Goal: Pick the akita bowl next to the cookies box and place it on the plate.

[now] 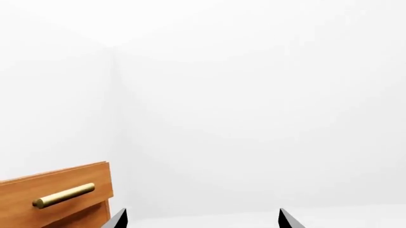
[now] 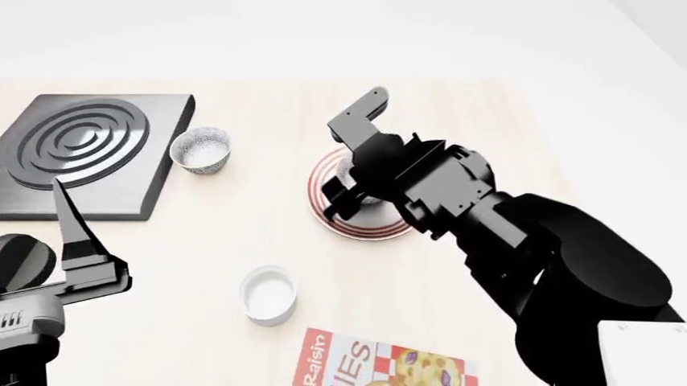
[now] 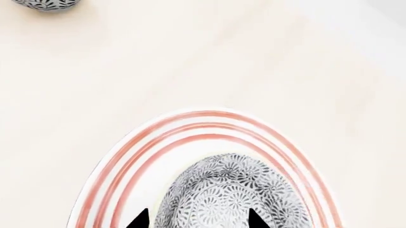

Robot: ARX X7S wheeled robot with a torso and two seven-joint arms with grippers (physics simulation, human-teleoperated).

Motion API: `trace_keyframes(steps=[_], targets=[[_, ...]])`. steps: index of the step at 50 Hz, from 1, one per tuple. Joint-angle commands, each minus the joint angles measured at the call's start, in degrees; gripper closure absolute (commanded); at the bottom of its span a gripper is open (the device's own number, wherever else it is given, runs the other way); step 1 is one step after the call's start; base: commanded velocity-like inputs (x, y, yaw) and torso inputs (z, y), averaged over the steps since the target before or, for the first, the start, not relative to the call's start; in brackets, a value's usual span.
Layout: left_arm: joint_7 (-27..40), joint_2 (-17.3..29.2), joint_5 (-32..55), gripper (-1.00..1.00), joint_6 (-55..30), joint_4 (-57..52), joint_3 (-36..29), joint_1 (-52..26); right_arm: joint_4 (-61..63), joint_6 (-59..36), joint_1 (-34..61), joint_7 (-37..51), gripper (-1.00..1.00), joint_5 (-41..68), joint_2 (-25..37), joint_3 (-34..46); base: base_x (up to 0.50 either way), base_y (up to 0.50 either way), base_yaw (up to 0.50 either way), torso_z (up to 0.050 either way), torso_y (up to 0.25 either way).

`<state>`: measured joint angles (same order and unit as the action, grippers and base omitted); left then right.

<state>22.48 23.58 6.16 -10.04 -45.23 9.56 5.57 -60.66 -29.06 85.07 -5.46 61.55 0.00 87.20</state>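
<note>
One grey-and-white speckled akita bowl (image 3: 231,194) is flanked by the right gripper (image 3: 195,219) over the red-ringed plate (image 3: 127,161); whether it is clamped cannot be told.

The right end effector (image 2: 359,189) hides much of the plate (image 2: 322,211); the cookies box (image 2: 376,363) runs off the frame's edge.

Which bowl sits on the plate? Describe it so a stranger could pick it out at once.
Find the red-ringed plate in the middle of the pale wooden table, under the right gripper. The akita bowl sits on its white centre between the gripper's fingertips. Its twin bowl stands on bare table beside the black stove plate.
</note>
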Motion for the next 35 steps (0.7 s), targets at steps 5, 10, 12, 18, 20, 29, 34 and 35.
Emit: trace_keyframes(steps=[5, 10, 12, 18, 20, 29, 34, 35], targets=[[0.2, 0.2, -0.1, -1.00, 0.1, 0.0, -0.1, 0.0, -1.1, 1.8, 1.8, -0.5, -1.00, -0.3, 0.0, -0.2, 0.00, 0.00, 0.00, 0.000, 0.000], [0.3, 0.2, -0.1, -1.00, 0.1, 0.0, -0.1, 0.0, -1.8, 2.2, 3.4, -1.0, -1.00, -0.2, 0.0, -0.5, 0.00, 0.00, 0.00, 0.000, 0.000], [0.2, 0.3, 0.0, -1.00, 0.0, 0.0, -0.2, 0.1, -2.3, 2.5, 4.6, -1.7, -1.00, 0.0, 0.0, -0.7, 0.00, 0.00, 0.00, 0.000, 0.000], [0.2, 0.4, 0.0, -1.00, 0.2, 0.1, -0.2, 0.1, -4.9, 3.8, 8.8, -3.8, -1.00, 1.5, 0.0, -1.6, 0.00, 0.00, 0.00, 0.000, 0.000], [0.3, 0.4, 0.0, -1.00, 0.2, 0.0, -0.2, 0.1, -6.4, 4.5, 11.0, -4.8, -1.00, 1.7, 0.0, -2.0, 0.00, 0.00, 0.00, 0.000, 0.000], [0.2, 0.7, 0.0, -1.00, 0.3, 0.1, -0.4, 0.1, 19.8, -2.8, 23.0, 5.6, -1.00, 7.0, 16.3, -6.2, 0.00, 0.00, 0.00, 0.000, 0.000], [0.2, 0.8, 0.0, -1.00, 0.4, 0.1, -0.5, 0.1, 42.7, -7.2, 27.6, 19.7, -1.00, 14.7, 30.3, -12.4, 0.00, 0.00, 0.00, 0.000, 0.000], [0.1, 0.9, -0.1, -1.00, 0.4, 0.1, -0.5, 0.2, 47.8, -7.7, 28.8, 23.3, -1.00, 15.1, 33.5, -13.4, 0.00, 0.00, 0.00, 0.000, 0.000]])
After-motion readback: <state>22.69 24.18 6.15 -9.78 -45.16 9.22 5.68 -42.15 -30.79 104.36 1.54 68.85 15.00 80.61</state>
